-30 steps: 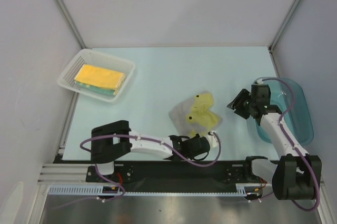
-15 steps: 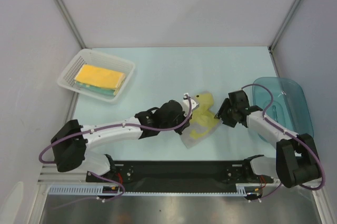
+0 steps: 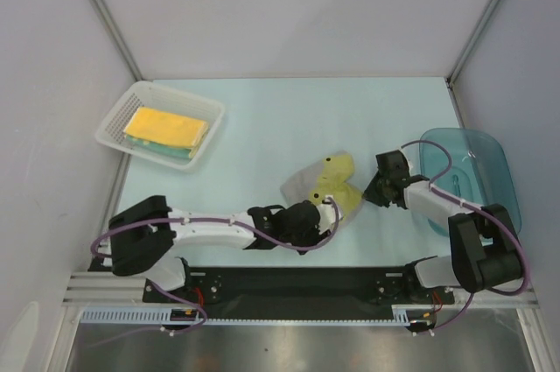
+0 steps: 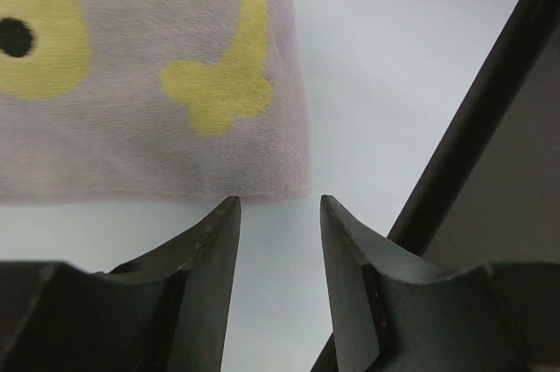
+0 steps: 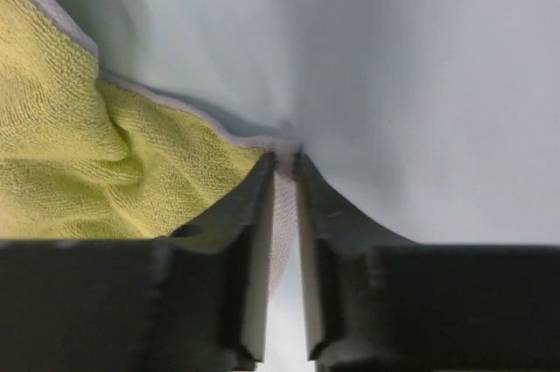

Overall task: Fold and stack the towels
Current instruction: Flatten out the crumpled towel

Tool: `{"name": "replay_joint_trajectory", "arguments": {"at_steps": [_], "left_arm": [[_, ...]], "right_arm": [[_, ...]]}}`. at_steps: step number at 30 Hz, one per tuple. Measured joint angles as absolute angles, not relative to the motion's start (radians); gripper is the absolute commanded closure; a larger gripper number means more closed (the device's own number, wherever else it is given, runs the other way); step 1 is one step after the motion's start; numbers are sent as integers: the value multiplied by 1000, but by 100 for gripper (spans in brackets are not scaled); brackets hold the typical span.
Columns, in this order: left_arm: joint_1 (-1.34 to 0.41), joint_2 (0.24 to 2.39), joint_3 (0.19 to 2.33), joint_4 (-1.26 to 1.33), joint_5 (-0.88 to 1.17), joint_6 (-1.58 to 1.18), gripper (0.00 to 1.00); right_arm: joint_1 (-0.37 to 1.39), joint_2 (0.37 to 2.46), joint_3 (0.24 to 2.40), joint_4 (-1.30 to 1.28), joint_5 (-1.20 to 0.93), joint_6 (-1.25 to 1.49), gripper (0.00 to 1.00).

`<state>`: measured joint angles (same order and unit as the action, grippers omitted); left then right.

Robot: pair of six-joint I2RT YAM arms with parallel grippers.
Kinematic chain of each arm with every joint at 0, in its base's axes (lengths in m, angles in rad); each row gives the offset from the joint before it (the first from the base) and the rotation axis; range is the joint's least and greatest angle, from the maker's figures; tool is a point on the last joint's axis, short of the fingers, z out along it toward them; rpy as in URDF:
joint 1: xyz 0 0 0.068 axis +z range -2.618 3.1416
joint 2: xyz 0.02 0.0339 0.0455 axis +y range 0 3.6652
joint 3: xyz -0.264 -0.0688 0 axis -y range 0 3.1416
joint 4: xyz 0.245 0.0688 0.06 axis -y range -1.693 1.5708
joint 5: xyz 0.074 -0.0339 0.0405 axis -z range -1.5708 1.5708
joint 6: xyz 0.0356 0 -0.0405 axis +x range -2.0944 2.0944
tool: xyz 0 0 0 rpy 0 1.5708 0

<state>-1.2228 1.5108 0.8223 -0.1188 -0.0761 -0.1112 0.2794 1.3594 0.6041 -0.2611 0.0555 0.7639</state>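
Chick towel (image 3: 336,181), corner barely visible in pinch of right hand (image 5: 284,160)

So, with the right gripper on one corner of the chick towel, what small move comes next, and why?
Probably the left gripper should ease forward and close on the near corner of the chick towel. Its jaws stand open with that corner just ahead of them, not between them, while the right gripper pinches the towel's pale edge. Holding both corners should let the fold start.
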Motion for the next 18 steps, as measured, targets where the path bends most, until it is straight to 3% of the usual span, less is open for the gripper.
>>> {"name": "replay_joint_trajectory", "arguments": {"at_steps": [1,4,15,18], "left_arm": [[-1237,1539,829,-119,-86,-104,51],[-1263,1610,842,-123,-122,-95,47],[-1298,1687,884,-128,-184,-86,45],[-1299,1710,904,-117,-190,-87,51]], "right_arm": [[279,1364,603,-253,56,767,90],[279,1365,593,-236,56,771,100],[279,1350,570,-204,52,772,100],[279,1347,567,-201,51,771,100]]}}
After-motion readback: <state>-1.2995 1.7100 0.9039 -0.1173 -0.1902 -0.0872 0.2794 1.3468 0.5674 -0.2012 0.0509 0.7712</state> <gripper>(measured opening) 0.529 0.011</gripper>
